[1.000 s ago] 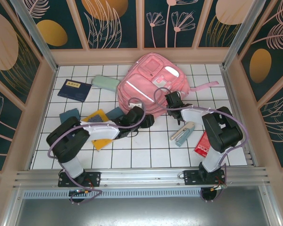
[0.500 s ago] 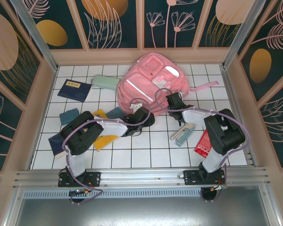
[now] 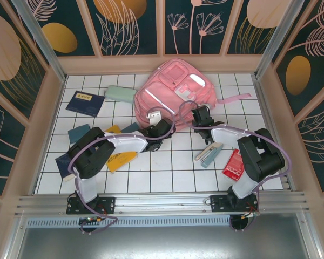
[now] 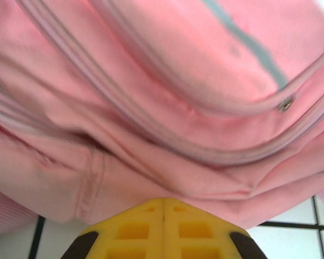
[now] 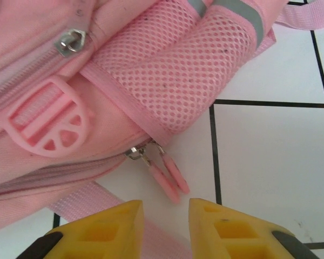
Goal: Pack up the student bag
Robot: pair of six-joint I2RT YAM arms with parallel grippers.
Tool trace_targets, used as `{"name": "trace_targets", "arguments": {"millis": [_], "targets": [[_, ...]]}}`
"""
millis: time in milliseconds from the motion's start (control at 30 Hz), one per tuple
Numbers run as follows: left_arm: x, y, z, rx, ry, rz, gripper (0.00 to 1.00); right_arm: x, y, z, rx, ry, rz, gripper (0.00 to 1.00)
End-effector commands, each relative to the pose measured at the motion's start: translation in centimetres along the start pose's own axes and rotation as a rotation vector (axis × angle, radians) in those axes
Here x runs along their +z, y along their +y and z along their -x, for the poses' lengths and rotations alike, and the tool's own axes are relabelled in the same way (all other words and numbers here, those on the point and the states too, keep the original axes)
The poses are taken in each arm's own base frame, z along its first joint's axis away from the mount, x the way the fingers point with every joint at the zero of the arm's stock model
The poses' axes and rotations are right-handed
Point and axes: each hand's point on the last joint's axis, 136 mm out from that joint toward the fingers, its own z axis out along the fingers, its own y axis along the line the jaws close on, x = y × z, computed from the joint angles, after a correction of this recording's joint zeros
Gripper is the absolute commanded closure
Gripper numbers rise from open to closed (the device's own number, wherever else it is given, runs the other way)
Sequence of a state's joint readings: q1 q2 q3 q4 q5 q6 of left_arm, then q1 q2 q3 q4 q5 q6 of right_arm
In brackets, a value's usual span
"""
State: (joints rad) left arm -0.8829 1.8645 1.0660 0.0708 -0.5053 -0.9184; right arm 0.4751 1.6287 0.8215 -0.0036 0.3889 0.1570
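Observation:
The pink student bag [image 3: 173, 93] lies flat at the back middle of the tiled table. My left gripper [image 3: 159, 128] is at the bag's near edge. In the left wrist view its yellow fingers [image 4: 163, 203] are pressed together, tip against the bag's pink fabric [image 4: 151, 108], and nothing shows between them. My right gripper [image 3: 201, 116] is at the bag's near right corner, by the mesh side pocket [image 5: 205, 70]. It stands open [image 5: 166, 208], and two pink zipper pulls [image 5: 170, 175] lie on the tile just ahead of the gap, not touched.
A mint-green pencil case [image 3: 121, 94] and a navy booklet [image 3: 85, 102] lie back left. A teal pouch [image 3: 79, 133] and a yellow book [image 3: 119, 157] lie under the left arm. A teal stapler [image 3: 209, 154] and a red pack [image 3: 234, 164] are front right.
The left arm has reached further forward and its gripper has moved up against the bag's near edge. The right gripper has shifted only slightly at the bag's corner.

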Motion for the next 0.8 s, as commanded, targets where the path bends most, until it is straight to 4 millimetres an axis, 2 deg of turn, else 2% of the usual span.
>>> {"name": "trace_targets", "arguments": {"millis": [0, 133, 167, 200, 300, 333, 367, 600, 700, 767], "targets": [[-1.2, 0.8, 2.5, 0.016, -0.081, 0.043, 1.0, -0.5, 0.5, 0.4, 0.0, -0.023, 0.038, 0.71], [-1.3, 0.6, 2.5, 0.02, -0.077, 0.032, 1.0, -0.6, 0.6, 0.5, 0.003, -0.024, 0.045, 0.71], [-1.3, 0.4, 2.5, 0.019, -0.069, 0.023, 0.89, -0.6, 0.7, 0.5, 0.005, -0.025, 0.047, 0.71], [-1.2, 0.2, 2.3, 0.02, -0.059, 0.016, 0.7, -0.6, 0.7, 0.5, 0.005, -0.024, 0.048, 0.71], [-0.2, 0.0, 1.6, 0.024, -0.035, 0.034, 0.31, -0.6, 0.8, 0.3, 0.006, -0.022, 0.049, 0.71], [0.2, 0.2, 1.4, 0.024, -0.029, 0.053, 0.21, -0.6, 0.8, 0.3, 0.007, -0.022, 0.05, 0.71], [0.6, 0.5, 1.2, 0.023, -0.022, 0.073, 0.18, -0.6, 0.9, 0.2, 0.006, -0.02, 0.051, 0.71], [3.4, 2.1, -0.3, 0.01, 0.026, 0.168, 0.18, -0.7, 1.2, 0.1, 0.005, -0.022, 0.06, 0.71], [4.5, 2.8, -1.1, 0.003, 0.049, 0.186, 0.23, -0.7, 1.2, 0.1, 0.004, -0.021, 0.062, 0.71], [5.2, 3.4, -1.7, 0.009, 0.066, 0.207, 0.31, -0.7, 1.2, 0.1, 0.005, -0.024, 0.063, 0.7]]}}
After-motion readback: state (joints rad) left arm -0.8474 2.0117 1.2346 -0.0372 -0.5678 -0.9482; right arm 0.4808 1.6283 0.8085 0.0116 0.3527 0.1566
